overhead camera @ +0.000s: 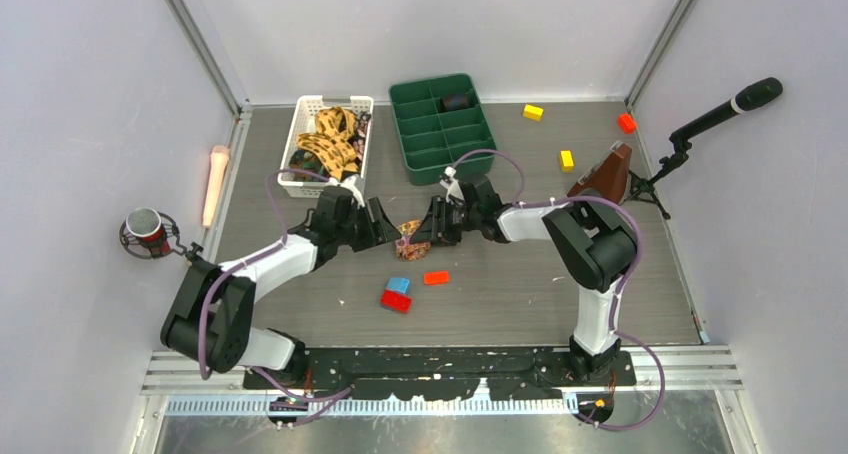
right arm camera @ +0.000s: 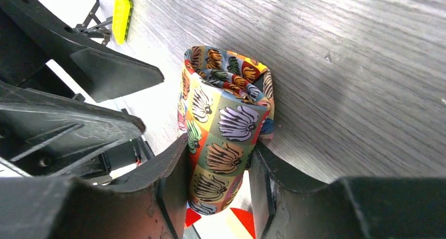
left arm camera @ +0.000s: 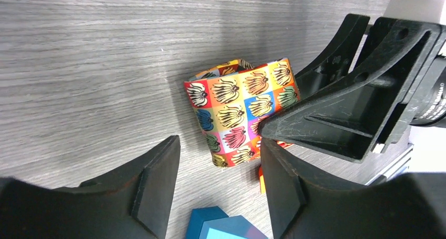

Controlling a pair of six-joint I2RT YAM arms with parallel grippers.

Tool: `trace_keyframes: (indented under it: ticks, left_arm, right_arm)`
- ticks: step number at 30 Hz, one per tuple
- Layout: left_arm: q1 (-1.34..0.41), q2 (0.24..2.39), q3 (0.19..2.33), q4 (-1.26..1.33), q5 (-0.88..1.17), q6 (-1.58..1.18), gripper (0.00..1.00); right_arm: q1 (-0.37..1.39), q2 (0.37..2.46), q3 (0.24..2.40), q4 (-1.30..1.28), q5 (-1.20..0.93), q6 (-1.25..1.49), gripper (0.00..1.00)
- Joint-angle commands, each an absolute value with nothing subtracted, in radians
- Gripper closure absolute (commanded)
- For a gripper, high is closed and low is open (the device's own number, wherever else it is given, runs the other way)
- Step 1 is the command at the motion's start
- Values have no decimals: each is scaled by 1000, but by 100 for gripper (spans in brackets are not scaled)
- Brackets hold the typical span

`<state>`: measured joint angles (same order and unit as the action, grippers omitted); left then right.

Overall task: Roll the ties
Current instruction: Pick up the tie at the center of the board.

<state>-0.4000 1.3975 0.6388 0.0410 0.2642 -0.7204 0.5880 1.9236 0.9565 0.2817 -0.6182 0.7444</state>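
Observation:
A rolled tie [overhead camera: 410, 240] with bright banana-pattern squares sits mid-table between both grippers. In the right wrist view the roll [right arm camera: 226, 139] stands between my right gripper's [right arm camera: 218, 183] fingers, which are shut on it. In the left wrist view the roll [left arm camera: 239, 110] lies just beyond my left gripper [left arm camera: 221, 181], which is open and empty; the right gripper's fingers [left arm camera: 336, 112] press on the roll's right side. More ties [overhead camera: 328, 142] in orange and dark patterns fill the white basket [overhead camera: 300, 114] at the back left.
A green divided tray [overhead camera: 440, 124] stands behind the grippers. Blue [overhead camera: 399, 285], red [overhead camera: 395, 301] and orange [overhead camera: 436, 277] blocks lie just in front. Yellow blocks [overhead camera: 533, 112] and a red block [overhead camera: 626, 123] lie at the back right, near a microphone stand [overhead camera: 700, 129].

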Motion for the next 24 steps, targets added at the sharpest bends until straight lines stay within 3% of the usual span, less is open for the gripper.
trace_keyframes:
  ticks: [1, 9, 24]
  left_arm:
    - [-400, 1311, 710, -38, 189, -683, 38]
    - [-381, 1352, 873, -85, 173, -631, 35]
    - [-379, 1791, 1296, -54, 153, -583, 32]
  right_arm:
    - [594, 1832, 947, 256, -574, 722, 70]
    - [565, 1688, 923, 125, -445, 713, 75]
    - [453, 1248, 828, -260, -175, 621, 77]
